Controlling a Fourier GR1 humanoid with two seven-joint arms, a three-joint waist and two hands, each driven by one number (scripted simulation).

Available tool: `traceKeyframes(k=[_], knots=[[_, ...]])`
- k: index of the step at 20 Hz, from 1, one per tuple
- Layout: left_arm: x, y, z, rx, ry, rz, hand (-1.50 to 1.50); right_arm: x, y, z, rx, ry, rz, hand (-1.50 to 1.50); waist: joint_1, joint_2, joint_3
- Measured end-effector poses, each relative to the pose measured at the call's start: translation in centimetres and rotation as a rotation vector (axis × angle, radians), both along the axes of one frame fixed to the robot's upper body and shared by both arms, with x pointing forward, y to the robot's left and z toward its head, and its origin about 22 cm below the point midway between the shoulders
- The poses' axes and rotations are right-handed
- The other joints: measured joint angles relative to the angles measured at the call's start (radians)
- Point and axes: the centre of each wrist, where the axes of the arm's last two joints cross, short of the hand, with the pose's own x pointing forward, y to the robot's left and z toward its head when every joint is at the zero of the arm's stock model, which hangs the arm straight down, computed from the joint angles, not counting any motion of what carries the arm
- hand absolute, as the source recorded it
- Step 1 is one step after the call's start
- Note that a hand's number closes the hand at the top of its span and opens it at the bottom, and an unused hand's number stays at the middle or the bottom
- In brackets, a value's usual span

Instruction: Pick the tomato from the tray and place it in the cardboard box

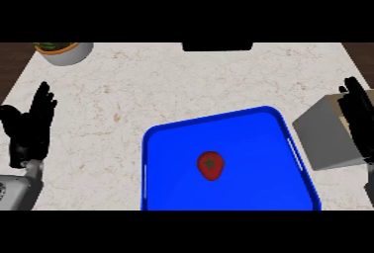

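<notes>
Sitting in the middle of the blue tray (175, 143) is the tomato (210, 165) — small, red, with a green spot on top. Nothing is touching it. The tray lies on the pale counter (146, 89), close to the near edge.

Just to the right of the tray stands the box (330, 138), grey on its side. Its open top is partly hidden, so I can't see inside.

The right hand (358, 116) is up by the box, over its far side. Its fingers look straight and it holds nothing. The left hand (30, 126) is at the left edge, fingers up and spread, resting. It is empty too, and well apart from the tray.

Far back on the counter there is a white pot (66, 52) with a bit of green in it, and a dark thing (217, 46) at the back edge.

So I think the job has hardly begun — the tomato has not been picked up yet. The right hand seems the better one for it, since it is nearer the box. It would need to come across to the tray, go down over the tomato, and curl its fingers round it. The tomato is round, so it might roll away if it gets bumped from the side. After that it is a short lift over the tray's rim and into the box.
</notes>
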Motion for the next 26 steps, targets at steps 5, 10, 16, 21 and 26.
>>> traceKeyframes(k=[5,10,16,21,26], knots=[[0.3,-3.8,0.7,0.027,-0.063,-0.245,0.00,-0.2,5.4,1.2,-0.115,-0.052,0.233,-1.50,0.006,-0.008,-0.035],[0.1,-7.1,0.6,0.020,-0.069,-0.457,0.00,-0.6,7.9,2.1,-0.380,-0.155,0.388,-1.50,-0.012,-0.006,-0.026],[-0.5,-9.1,0.0,0.009,-0.069,-0.591,0.00,-3.1,10.3,1.5,-0.872,-0.296,0.546,-1.50,-0.014,-0.002,-0.020],[-0.5,-9.1,-0.4,0.005,-0.074,-0.618,0.00,-6.7,12.8,3.7,-1.092,-0.357,0.578,-1.50,-0.021,0.002,-0.015],[-0.3,-9.2,-0.6,0.002,-0.078,-0.639,0.00,-10.1,15.4,7.2,-1.201,-0.257,0.632,-1.50,-0.009,0.007,-0.013]])
